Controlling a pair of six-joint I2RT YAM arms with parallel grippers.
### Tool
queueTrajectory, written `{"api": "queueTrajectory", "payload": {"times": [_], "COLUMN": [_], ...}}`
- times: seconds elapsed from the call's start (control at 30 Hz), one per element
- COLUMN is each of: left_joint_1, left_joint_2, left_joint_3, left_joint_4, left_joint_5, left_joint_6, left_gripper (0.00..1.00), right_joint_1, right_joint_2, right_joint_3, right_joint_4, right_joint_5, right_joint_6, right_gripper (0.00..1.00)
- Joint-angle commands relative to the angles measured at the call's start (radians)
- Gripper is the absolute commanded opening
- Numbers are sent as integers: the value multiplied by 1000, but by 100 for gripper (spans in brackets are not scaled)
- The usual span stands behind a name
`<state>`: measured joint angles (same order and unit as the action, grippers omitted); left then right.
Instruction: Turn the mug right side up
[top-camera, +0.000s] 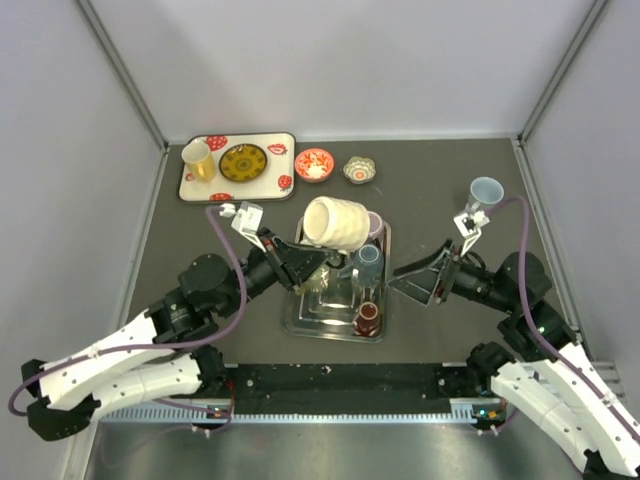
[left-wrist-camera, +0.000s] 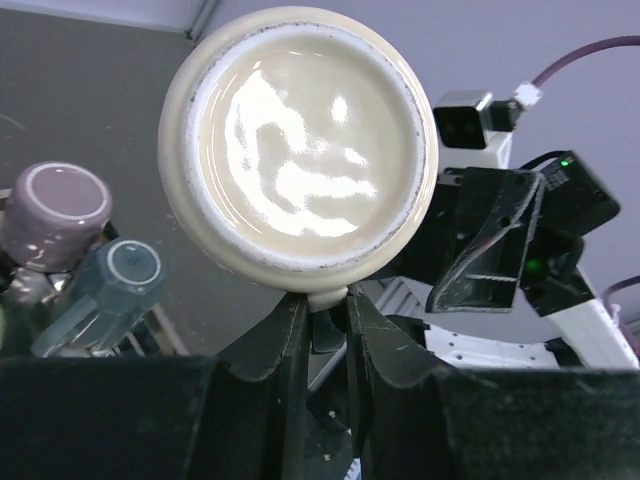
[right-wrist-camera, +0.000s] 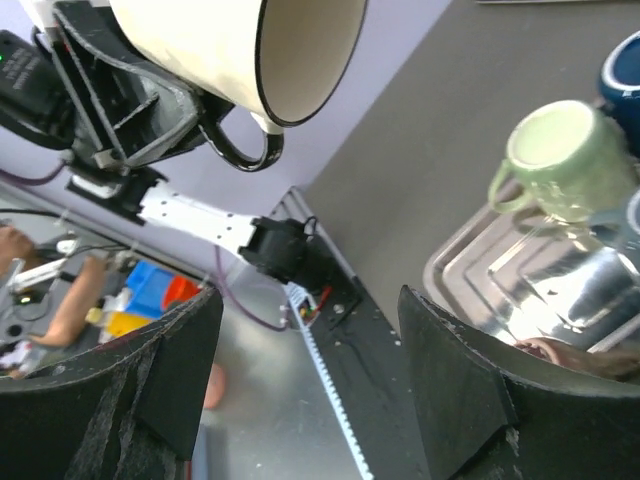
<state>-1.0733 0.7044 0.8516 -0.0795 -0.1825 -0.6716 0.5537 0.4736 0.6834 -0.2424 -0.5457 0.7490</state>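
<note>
A shiny rectangular metal tray (top-camera: 300, 322) lies near the middle, with a dark glossy cup (top-camera: 367, 318) at its near right corner. Just right of the tray, the right gripper (top-camera: 398, 282) is spread and holds nothing. The left gripper (left-wrist-camera: 327, 335) pinches the handle of the mug (top-camera: 335, 222) above the tray's far end. The mug is glossy cream ceramic, round and dark-rimmed, tipped sideways with its mouth toward the right.

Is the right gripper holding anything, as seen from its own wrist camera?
No, the right gripper is wide open and empty; the left gripper holds the cream mug.
</note>
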Motion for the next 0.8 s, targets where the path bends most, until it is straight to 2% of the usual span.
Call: {"api": "queueTrajectory", "payload": {"times": [0.0, 0.17, 0.4, 0.63, 0.77], "left_joint_1": [6, 6, 7, 7, 6], "left_joint_2": [18, 61, 110, 147, 170], "left_joint_3": [-19, -72, -95, -105, -111], "left_joint_4": [409, 567, 658, 701, 725], "left_joint_5": [86, 117, 159, 176, 232], "left_joint_6": [-89, -141, -177, -198, -217], "left_gripper": [0, 0, 0, 0, 0], "right_joint_1": [8, 8, 9, 28, 38], "right_joint_2": [2, 72, 210, 296, 332], "right_joint_3": [-70, -93, -85, -42, -31], "right_joint_4": [310, 543, 774, 834, 879], "right_joint_5": [-122, -129, -160, -181, -180], "right_joint_6": [192, 297, 420, 434, 449], "right_gripper": [72, 70, 66, 65, 63]}}
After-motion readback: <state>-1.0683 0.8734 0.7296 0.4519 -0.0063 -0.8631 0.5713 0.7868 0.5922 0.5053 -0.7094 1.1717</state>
